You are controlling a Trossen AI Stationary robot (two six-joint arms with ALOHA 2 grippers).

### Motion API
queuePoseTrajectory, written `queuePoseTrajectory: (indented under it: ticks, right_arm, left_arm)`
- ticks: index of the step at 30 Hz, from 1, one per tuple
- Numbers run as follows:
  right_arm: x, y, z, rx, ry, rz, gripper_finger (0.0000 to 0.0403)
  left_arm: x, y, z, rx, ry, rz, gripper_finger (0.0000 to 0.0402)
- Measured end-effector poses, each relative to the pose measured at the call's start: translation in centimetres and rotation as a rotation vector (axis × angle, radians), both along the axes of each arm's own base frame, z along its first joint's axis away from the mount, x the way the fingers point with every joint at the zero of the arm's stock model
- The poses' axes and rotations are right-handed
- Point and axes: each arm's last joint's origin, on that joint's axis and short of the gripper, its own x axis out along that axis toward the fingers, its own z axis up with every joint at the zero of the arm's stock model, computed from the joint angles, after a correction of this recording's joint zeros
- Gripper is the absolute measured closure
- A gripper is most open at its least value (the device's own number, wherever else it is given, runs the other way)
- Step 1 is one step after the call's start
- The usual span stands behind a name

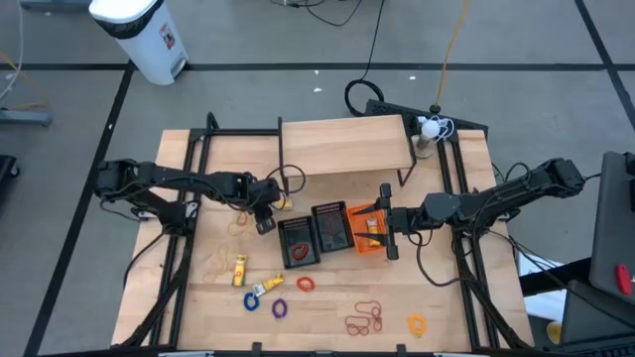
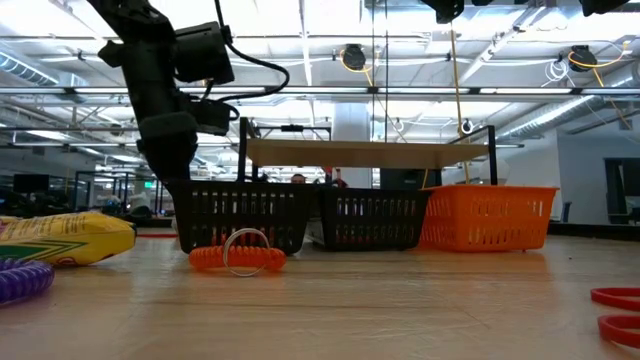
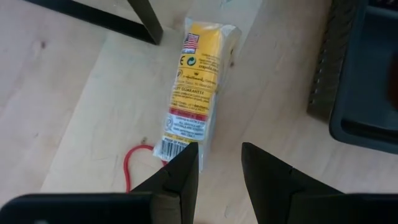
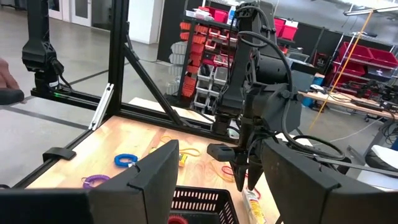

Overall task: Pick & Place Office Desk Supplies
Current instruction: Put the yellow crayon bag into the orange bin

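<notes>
A yellow oblong packet [image 3: 196, 87] lies flat on the wood beside the black baskets [image 1: 316, 235], and it also shows in the high view [image 1: 283, 203]. My left gripper [image 3: 219, 158] is open and points down over the packet's barcode end, low behind the left black basket [image 2: 240, 215]. A red elastic loop [image 3: 132, 165] lies next to that end. My right gripper [image 4: 217, 180] is open wide and hangs over the orange basket [image 1: 365, 230]. Loose rings, loops and two more yellow packets [image 1: 239, 270] lie toward the near edge. My left gripper has one fingertip [image 3: 185, 163] overlapping the packet's barcode end [image 3: 176, 140] in the wrist view, coming from above. I cannot tell whether it touches the packet, which lies flat on the table.
A raised wooden shelf [image 1: 345, 144] on black legs stands behind the baskets. An orange coil with a clear ring [image 2: 237, 257], a purple coil [image 2: 20, 280] and red loops [image 1: 364, 319] lie on the near half. Black frame rails run along both table sides.
</notes>
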Motion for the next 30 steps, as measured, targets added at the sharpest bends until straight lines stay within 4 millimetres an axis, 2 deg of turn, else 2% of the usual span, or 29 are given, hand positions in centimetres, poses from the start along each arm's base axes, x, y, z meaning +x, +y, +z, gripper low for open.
queuePoseTrajectory:
  ticks: [19, 22, 30]
  right_arm:
    - [0.0, 0.0, 0.0, 0.0, 0.0, 0.0, 0.0183]
    - [0.0, 0.0, 0.0, 0.0, 0.0, 0.0, 0.0183]
    - [0.0, 0.0, 0.0, 0.0, 0.0, 0.0, 0.0183]
  left_arm:
    - [-0.1, 0.1, -0.3, 0.083, 0.016, -0.048, 0.0275]
    - [-0.4, 0.1, -0.9, 0.084, 0.011, -0.048, 0.0257]
    - [-1.0, 0.0, -3.0, 0.112, -0.063, -0.077, 0.0175]
